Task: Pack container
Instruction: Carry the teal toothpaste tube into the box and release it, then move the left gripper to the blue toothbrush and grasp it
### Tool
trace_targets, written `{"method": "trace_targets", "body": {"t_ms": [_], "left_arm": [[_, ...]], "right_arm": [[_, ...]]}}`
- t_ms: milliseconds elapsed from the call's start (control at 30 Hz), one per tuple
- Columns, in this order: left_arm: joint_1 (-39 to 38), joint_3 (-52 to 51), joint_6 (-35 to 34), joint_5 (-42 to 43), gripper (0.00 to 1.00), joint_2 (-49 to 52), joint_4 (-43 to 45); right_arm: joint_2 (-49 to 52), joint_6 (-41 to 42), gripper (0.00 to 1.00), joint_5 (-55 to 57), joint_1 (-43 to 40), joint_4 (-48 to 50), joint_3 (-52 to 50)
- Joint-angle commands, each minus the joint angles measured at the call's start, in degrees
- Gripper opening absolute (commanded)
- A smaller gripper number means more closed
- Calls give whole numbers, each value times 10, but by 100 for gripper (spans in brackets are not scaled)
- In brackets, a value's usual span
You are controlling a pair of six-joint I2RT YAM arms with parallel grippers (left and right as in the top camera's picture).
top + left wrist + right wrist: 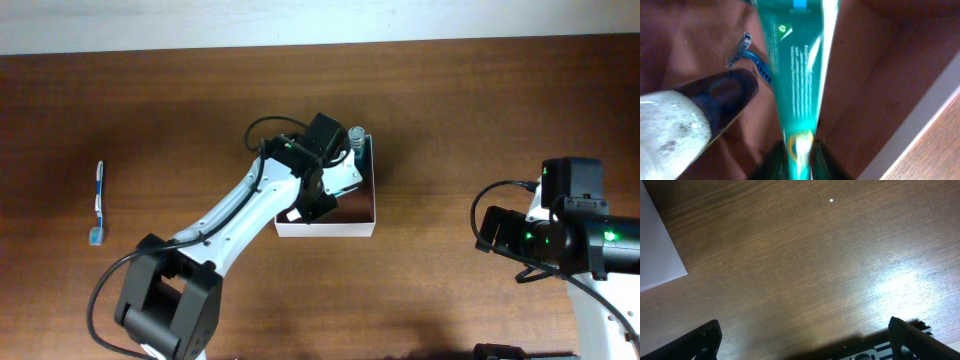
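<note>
Wooden table (480, 120) bears a square, white-walled container (340, 229), reddish-brown inside.

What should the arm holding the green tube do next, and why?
Probably finish letting go. The left gripper is opening to release the teal tube, which hangs over the container's reddish-brown floor, beside the blue razor.
</note>
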Motion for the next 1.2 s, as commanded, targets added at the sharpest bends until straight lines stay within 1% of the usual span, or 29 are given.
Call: {"method": "trace_targets", "body": {"t_ms": [0,33,167,267,300,333,367,433,500,600,667,767,867,1033,1167], "left_arm": [[-2,0,10,-4,36,-1,-5],[-2,0,10,-4,41,-5,-9],[-2,14,4,-11,53,-37,-32],[0,39,-23,-69,55,-94,-51],[2,43,-26,-92,57,-115,-52],[16,46,-26,-131,67,-162,-51],[27,46,-27,-144,74,-184,-50],[69,46,-32,-154,78,-226,-50],[134,46,-56,-152,83,-257,-50],[254,45,-90,-132,84,-277,-42],[337,45,-115,-104,84,-275,-30],[452,36,-130,-42,86,-250,-3],[517,33,-130,-15,86,-205,7],[574,33,-143,-5,87,-106,17],[609,33,-143,37,87,-19,28]], "right_arm": [[0,1,99,9,4,0,-2],[0,1,99,9,4,0,-2],[0,1,99,9,4,0,-2],[0,1,99,9,4,0,-2],[0,1,99,9,4,0,-2],[0,1,99,9,4,0,-2],[0,1,99,9,4,0,-2],[0,1,99,9,4,0,-2],[0,1,99,9,4,0,-2],[0,1,99,9,4,0,-2],[0,1,99,9,4,0,-2],[0,1,99,9,4,0,-2],[0,1,99,9,4,0,-2],[0,1,99,9,4,0,-2],[0,1,99,9,4,0,-2]]}}
